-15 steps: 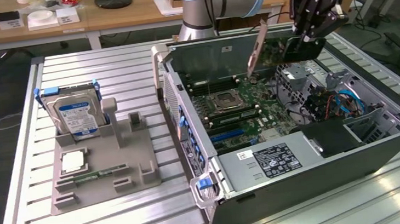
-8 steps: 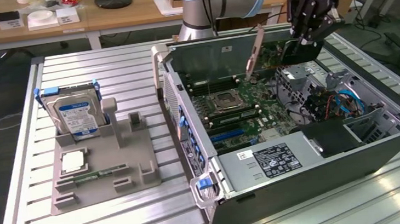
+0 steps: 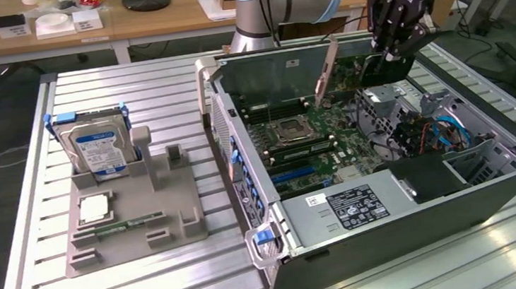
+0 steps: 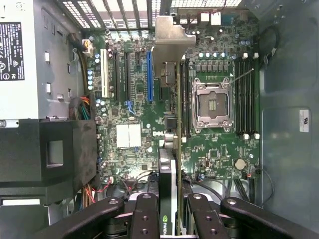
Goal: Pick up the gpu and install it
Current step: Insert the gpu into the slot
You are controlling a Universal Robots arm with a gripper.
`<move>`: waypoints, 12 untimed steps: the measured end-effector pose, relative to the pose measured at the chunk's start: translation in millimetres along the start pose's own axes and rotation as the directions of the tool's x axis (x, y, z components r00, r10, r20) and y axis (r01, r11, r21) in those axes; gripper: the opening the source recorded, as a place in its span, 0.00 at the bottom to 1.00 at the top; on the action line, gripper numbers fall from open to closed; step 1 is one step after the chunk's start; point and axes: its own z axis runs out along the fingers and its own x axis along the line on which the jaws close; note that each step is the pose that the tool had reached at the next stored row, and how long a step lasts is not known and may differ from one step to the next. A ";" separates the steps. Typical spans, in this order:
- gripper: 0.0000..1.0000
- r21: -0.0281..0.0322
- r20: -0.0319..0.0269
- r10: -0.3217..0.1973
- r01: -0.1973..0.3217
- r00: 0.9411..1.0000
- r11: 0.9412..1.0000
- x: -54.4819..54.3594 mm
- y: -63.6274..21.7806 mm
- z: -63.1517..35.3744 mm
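My gripper is shut on the gpu, a thin card with a silvery end bracket, and holds it above the open computer case. In the wrist view the gpu runs edge-on away from my gripper, with its bracket toward the case's vented rear wall. Below the card lies the green motherboard. The card hangs between the blue slot and the CPU socket, apart from the board.
A grey fixture at the exterior view's left holds the blue-labelled hard drive, a CPU and a green memory stick. Inside the case are the power supply, cables and a black drive bay.
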 end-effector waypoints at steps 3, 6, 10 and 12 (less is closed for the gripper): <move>0.27 0.000 0.000 0.000 0.000 1.000 1.000 0.0 0.0 0.0; 0.27 0.000 0.000 0.000 0.000 1.000 1.000 0.0 0.0 0.4; 0.27 0.000 0.000 0.000 0.000 1.000 1.000 0.0 0.0 1.1; 0.27 0.000 0.000 0.000 0.000 1.000 1.000 0.0 0.0 1.2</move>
